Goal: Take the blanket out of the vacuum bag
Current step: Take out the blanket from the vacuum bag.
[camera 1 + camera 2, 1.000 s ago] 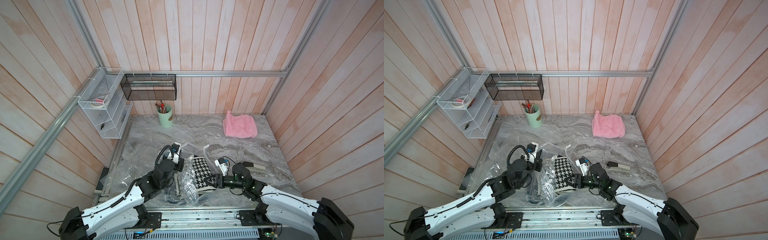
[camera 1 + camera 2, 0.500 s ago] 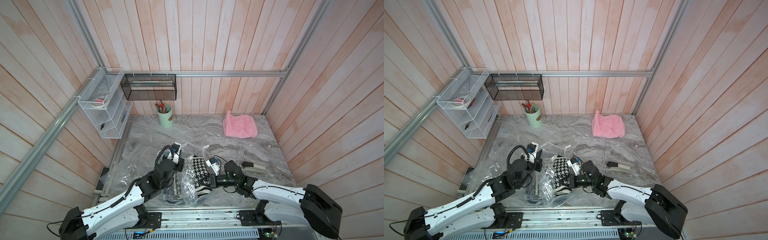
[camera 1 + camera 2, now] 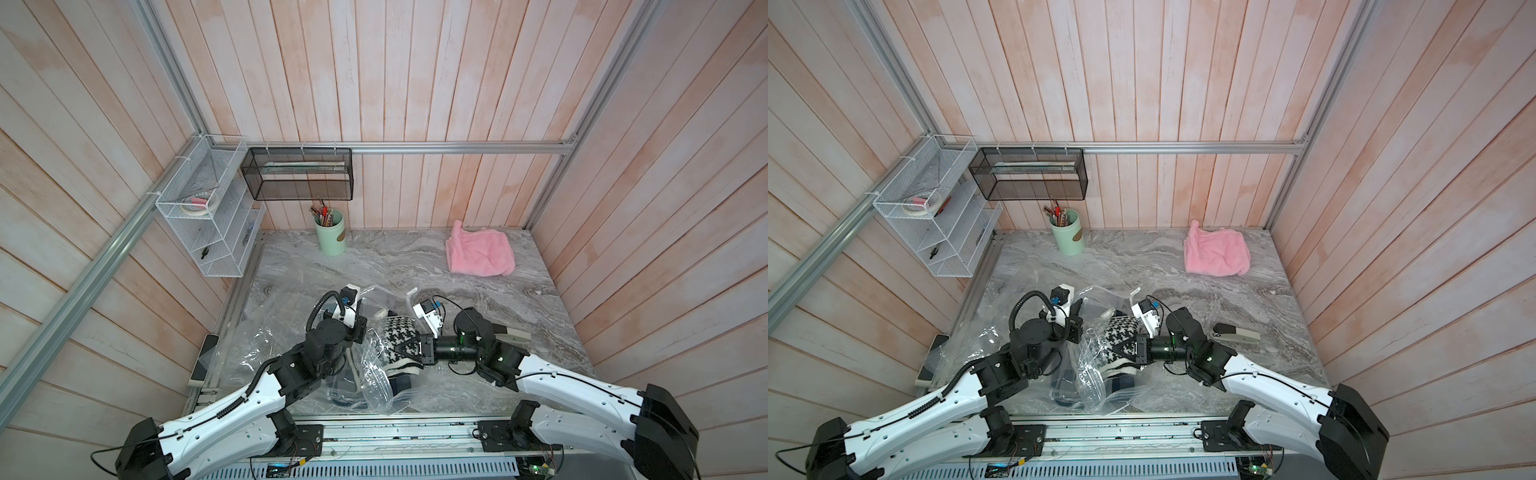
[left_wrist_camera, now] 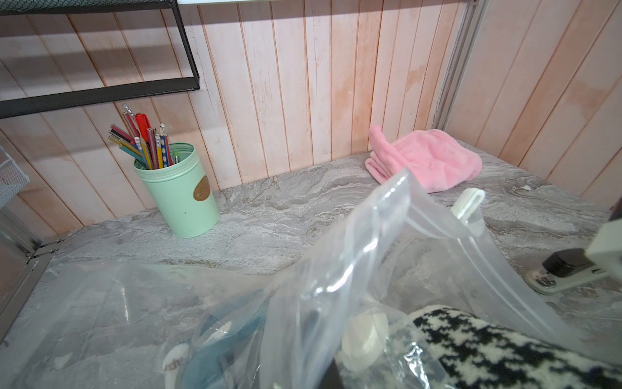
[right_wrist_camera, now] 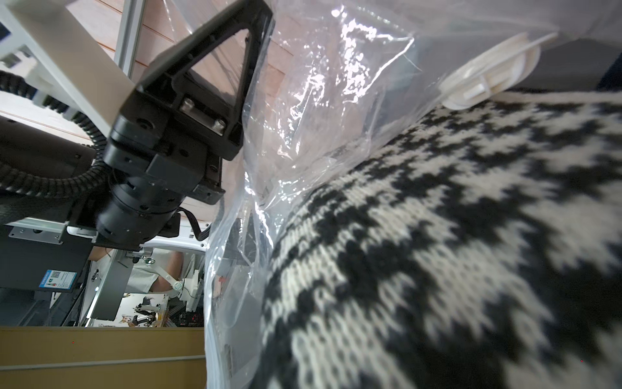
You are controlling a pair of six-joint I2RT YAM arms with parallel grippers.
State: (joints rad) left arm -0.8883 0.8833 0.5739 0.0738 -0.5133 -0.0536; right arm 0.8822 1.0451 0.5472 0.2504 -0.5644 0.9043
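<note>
The blanket [image 5: 454, 235] fills the lower right of the right wrist view, blurred and cut off.

1 vac bag [image 3: 249, 353], 1 b/w blanket [image 3: 398, 338], 1 pink cloth [image 3: 480, 253], 1 pencil cup [image 3: 331, 237], 1 stapler [image 3: 1235, 333], 2 wall racks [image 3: 208, 232] [image 3: 297, 174].

Pale pink plank walls [image 3: 415, 83] (edged with aluminium rails [image 3: 457, 146]) enclose a grey marbled tabletop [image 3: 395, 266], evenly lit.

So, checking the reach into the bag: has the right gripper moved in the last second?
Yes. In a top view the right gripper has moved away from the stapler, onto the houndstooth blanket.
</note>
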